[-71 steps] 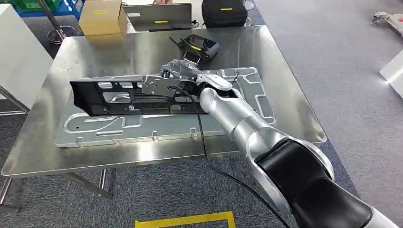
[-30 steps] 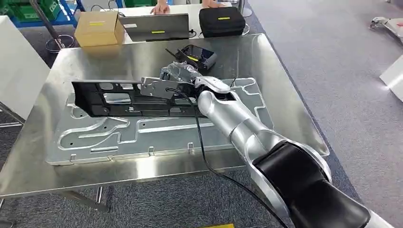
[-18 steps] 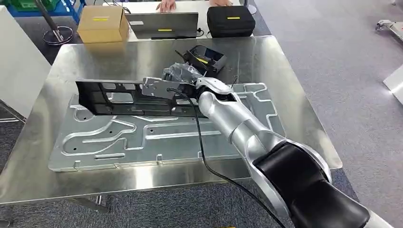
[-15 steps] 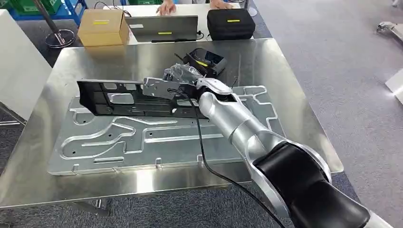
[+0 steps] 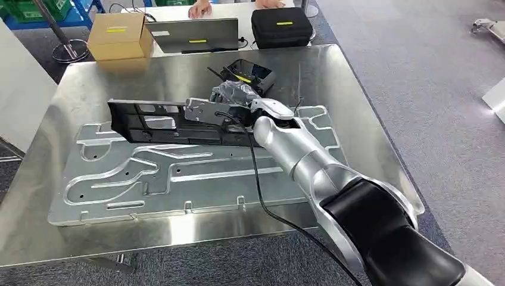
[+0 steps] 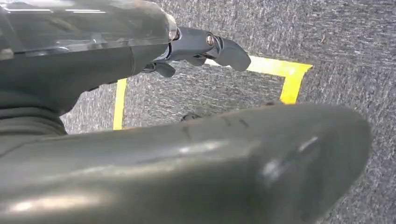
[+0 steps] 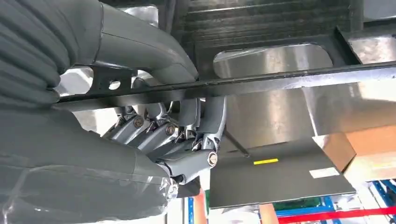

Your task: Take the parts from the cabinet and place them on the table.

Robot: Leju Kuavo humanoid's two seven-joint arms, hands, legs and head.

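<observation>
A long black frame part (image 5: 161, 122) lies lengthwise over a large stamped silver plate (image 5: 178, 179) on the steel table (image 5: 357, 107). My right hand (image 5: 235, 98) grips the frame's right end, where a silver bracket is fixed. In the right wrist view the thumb and fingers (image 7: 163, 135) wrap around the frame's thin black rail (image 7: 280, 79). I cannot tell whether the frame rests on the plate or hangs just above it. My left hand (image 6: 201, 46) hangs over the carpet, holding nothing, its fingers loosely apart.
A black handheld controller (image 5: 245, 72) sits just behind my right hand. Beyond the table's far edge are a cardboard box (image 5: 117, 36), a laptop (image 5: 193, 34), a black case (image 5: 281, 25) and a person's hands (image 5: 199, 9). Yellow tape (image 6: 280, 70) marks the floor.
The whole picture has shifted, so the camera moved. My right hand keeps its grip, and the black frame sits a little further right over the silver plate than before.
</observation>
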